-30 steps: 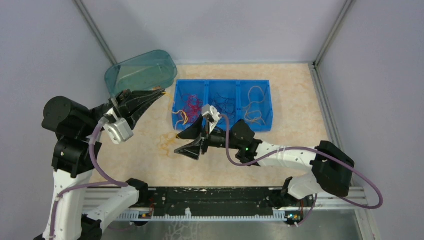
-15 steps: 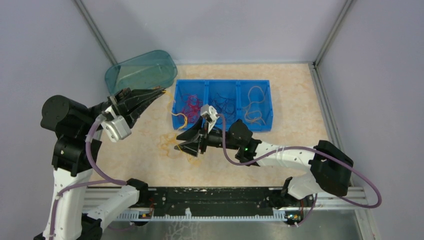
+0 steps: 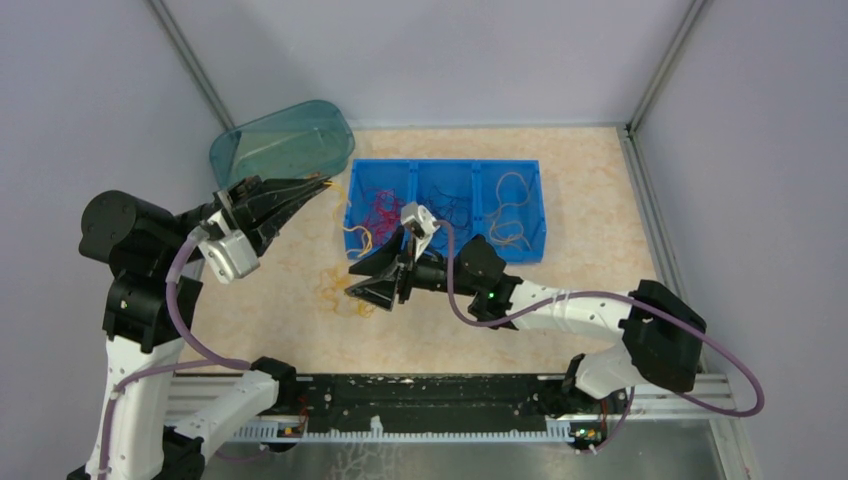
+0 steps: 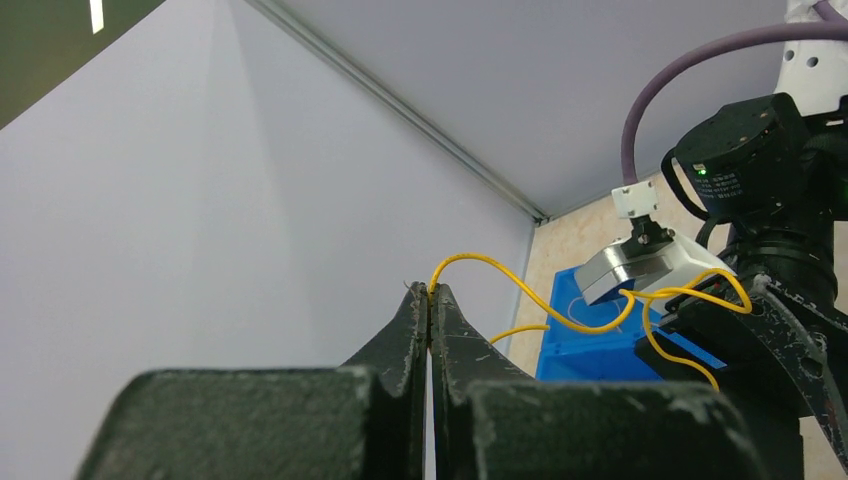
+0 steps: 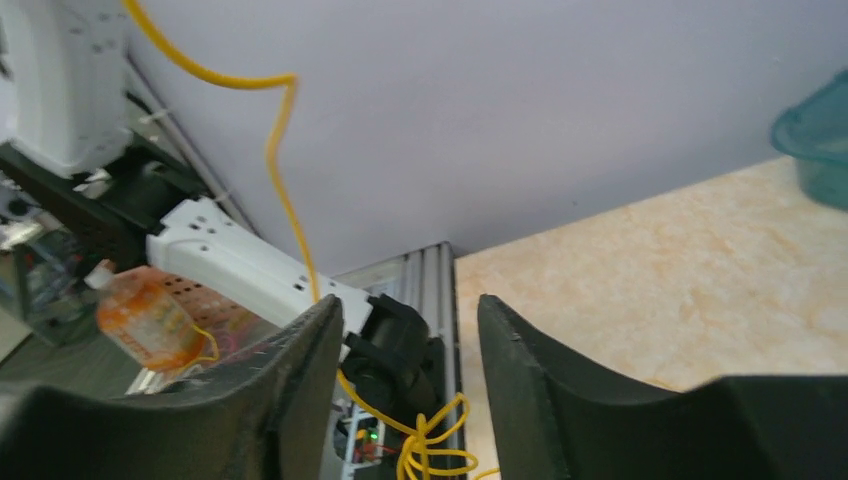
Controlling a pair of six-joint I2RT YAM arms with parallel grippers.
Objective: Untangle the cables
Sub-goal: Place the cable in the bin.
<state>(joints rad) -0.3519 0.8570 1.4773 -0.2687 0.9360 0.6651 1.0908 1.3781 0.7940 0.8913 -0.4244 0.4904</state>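
Note:
My left gripper (image 3: 322, 183) (image 4: 430, 290) is raised above the table's left side and shut on the end of a thin yellow cable (image 4: 560, 320). That cable runs in loose curls across to my right gripper (image 3: 350, 284) (image 5: 410, 310), which hangs well above the table in front of the blue tray. Its jaws stand apart, and a yellow strand (image 5: 285, 200) drops into a knotted yellow tangle (image 5: 430, 445) hanging in the gap between them, touching neither finger. Faint yellow loops (image 3: 328, 291) lie on the table beside it.
The blue tray (image 3: 410, 164) has three compartments: red cables (image 3: 375, 205) in the left one, dark cables (image 3: 450, 210) in the middle one, pale orange cables (image 3: 510, 215) in the right one. A teal bin (image 3: 280, 140) lies tipped at the back left. Walls close in three sides.
My right gripper has narrowed its jaws and shifted a little left and away from the near edge, around the yellow tangle. The left gripper has kept its grip and barely moved.

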